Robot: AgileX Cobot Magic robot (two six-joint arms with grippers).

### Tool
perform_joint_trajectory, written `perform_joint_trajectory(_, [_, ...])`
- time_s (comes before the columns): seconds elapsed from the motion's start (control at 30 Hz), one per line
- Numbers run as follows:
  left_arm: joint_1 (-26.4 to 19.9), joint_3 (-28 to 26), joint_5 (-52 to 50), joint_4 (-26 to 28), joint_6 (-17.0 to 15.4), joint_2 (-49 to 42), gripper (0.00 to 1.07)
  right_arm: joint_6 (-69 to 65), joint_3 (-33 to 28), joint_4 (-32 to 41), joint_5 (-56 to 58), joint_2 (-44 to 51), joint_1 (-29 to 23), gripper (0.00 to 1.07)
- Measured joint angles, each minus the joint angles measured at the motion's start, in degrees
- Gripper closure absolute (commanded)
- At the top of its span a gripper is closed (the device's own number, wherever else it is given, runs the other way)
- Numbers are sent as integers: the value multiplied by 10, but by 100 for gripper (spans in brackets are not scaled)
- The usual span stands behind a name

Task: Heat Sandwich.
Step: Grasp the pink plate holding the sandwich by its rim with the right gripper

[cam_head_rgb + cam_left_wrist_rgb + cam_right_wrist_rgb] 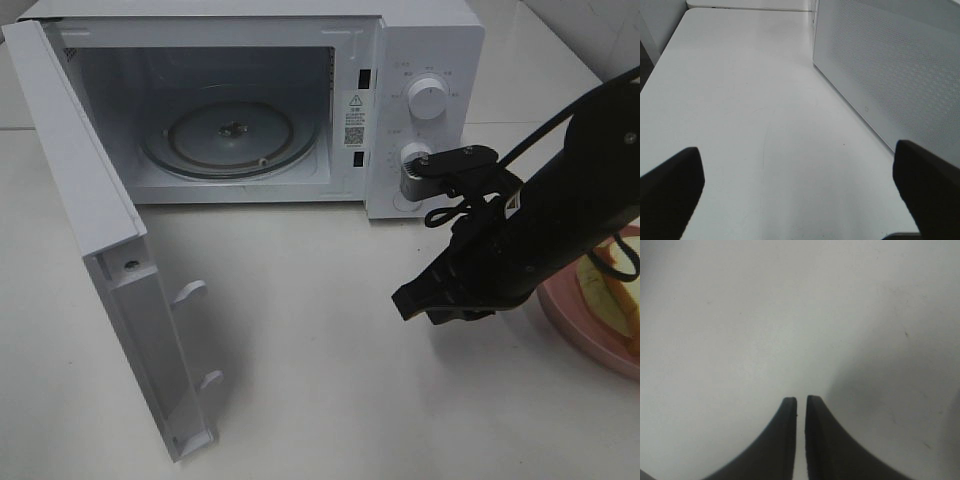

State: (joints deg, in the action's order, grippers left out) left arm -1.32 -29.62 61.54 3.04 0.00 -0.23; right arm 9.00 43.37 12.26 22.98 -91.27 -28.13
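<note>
The sandwich [612, 296] lies on a pink plate [572, 316] at the right edge of the exterior high view, mostly hidden behind my right arm. Only tan crust and pale bread show. My right gripper [408, 300] hovers low over the bare table left of the plate and in front of the microwave's control panel. In the right wrist view its fingertips [801, 405] stand almost together with a thin slit between them and nothing held. My left gripper [800, 192] is open wide over bare table, empty, and out of sight in the exterior high view.
The white microwave [430, 45] stands at the back with its door [95, 205] swung fully open toward the front left. Its glass turntable [230, 135] is bare. The door's dotted outer face [890, 65] stands beside my left gripper.
</note>
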Motion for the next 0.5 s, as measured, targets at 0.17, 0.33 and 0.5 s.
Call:
perform_joint_trajectory(0.17, [0, 0, 0, 0, 0, 0, 9, -22, 29, -53, 72, 29, 22, 86])
perform_joint_trajectory(0.33, [0, 0, 0, 0, 0, 0, 9, -51, 51, -84, 136, 49, 54, 65])
perform_joint_trajectory(0.5, [0, 0, 0, 0, 0, 0, 9, -53, 64, -103, 183, 54, 78, 35])
